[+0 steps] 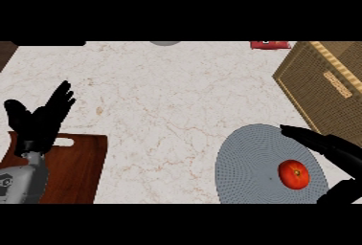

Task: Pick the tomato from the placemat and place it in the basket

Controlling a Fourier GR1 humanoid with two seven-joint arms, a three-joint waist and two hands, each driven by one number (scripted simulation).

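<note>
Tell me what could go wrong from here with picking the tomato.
1. The round tomato lies free on the placemat; the open right hand, beside it, might nudge it and let it roll before closing.
2. The basket wall stands close beyond that hand, so a low lift could knock the tomato against it.

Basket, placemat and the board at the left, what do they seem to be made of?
Basket: looks woven, wicker or rattan, tan with a fine crosshatch and a pale ribbed rim. Placemat: likely woven fabric or vinyl, matte grey-blue with a fine ringed dot texture. Board: seemingly wood, reddish-brown with faint grain and a handle slot.
</note>
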